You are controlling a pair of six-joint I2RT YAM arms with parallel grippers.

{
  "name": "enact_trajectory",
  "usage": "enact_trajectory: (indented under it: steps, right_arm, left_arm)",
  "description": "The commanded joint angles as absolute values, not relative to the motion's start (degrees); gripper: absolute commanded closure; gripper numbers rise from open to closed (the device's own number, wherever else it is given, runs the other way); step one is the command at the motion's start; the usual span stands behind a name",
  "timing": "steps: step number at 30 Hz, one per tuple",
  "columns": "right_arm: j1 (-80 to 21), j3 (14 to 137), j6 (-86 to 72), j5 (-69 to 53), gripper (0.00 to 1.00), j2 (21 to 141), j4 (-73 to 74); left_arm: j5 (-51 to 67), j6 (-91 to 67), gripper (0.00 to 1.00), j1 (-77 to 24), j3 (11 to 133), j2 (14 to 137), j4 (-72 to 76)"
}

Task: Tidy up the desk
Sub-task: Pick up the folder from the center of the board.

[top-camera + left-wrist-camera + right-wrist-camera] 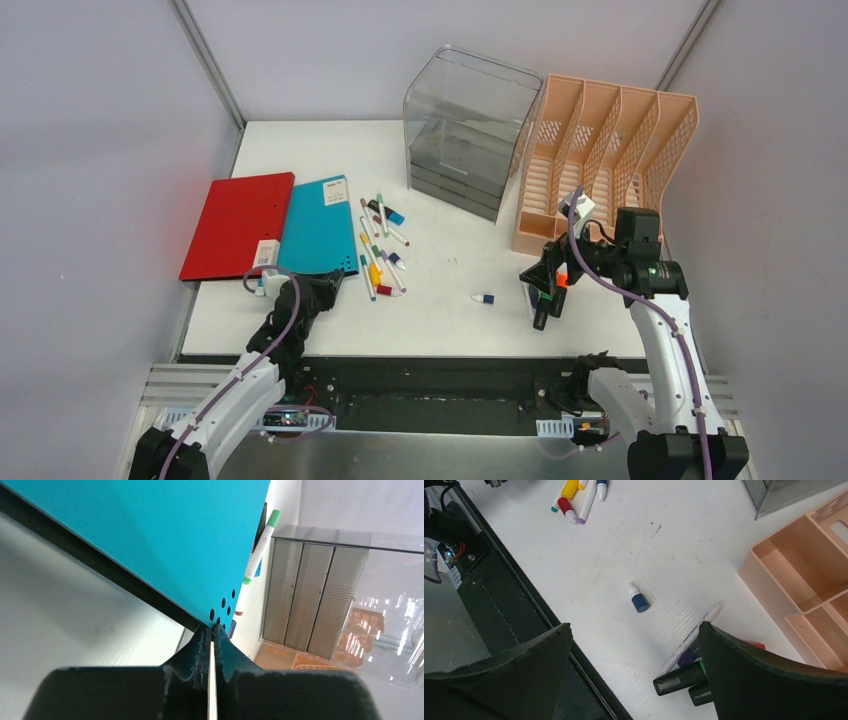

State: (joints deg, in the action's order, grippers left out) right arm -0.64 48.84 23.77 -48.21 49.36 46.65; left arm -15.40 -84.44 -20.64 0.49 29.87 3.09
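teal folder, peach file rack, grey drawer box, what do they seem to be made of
Teal folder: probably thin plastic or coated card, smooth, flat colour. Peach file rack: likely moulded plastic, matte, with lattice walls. Grey drawer box: clear smoky plastic, glossy; you see through it and it reflects light.

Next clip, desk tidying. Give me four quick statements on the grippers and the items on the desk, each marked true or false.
1. The left gripper is shut on a corner of the flat teal folder. True.
2. The right gripper holds the small blue and white cap. False: its jaws stand wide open above the white desk, and the cap lies loose on it.
3. The flat red folder lies to the right of the teal folder. False: in the top view it lies to its left.
4. The peach slotted plastic file rack stands beside the clear grey plastic drawer unit. True.
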Motion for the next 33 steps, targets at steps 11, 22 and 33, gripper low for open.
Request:
enact_trajectory:
  steps: [11, 22, 33]
  right_arm:
    - [-4.3, 46.1, 18.7, -56.4, 0.00, 50.7, 40.4]
    - [-19.2, 48.7, 4.9, -60.3, 0.00, 67.4, 20.9]
    - [-36.9, 60.2, -21.0, -37.6, 0.00, 92.5, -9.2]
  left_arm:
    - [-8.8, -81.2, 1.00, -20.7, 1.1, 24.3, 10.2]
    - [-1.2, -83.9, 1.00, -20.7, 1.6, 23.2, 11.1]
    - [3.1, -85.2, 1.00, -20.7, 3.1, 20.7, 7.9]
